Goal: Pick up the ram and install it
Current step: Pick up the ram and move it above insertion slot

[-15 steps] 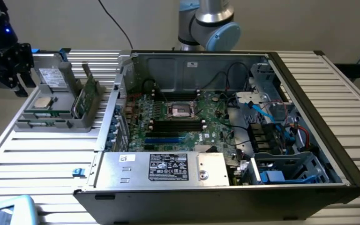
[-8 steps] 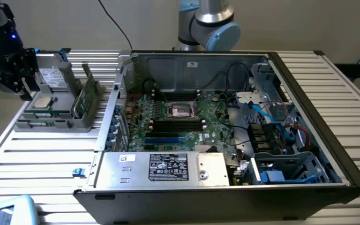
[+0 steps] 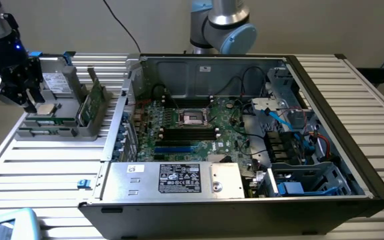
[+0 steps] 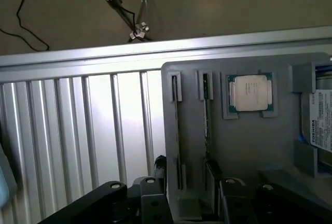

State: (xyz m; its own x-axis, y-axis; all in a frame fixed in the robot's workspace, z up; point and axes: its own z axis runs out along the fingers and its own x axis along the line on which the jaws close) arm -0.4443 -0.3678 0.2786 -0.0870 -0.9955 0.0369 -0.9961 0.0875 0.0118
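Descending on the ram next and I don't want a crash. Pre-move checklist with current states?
1. Pincer open and empty: ok.
2. Ram standing on edge in the grey holder, two sticks side by side: ok.
3. Pincer centred on a single stick: cannot tell; the two sticks sit close together near its fingers.
4. Black slots on the motherboard empty: ok.
5. Case open on top, cables off to the exterior view's right of the slots: ok.
6. Slot latches open: cannot tell.
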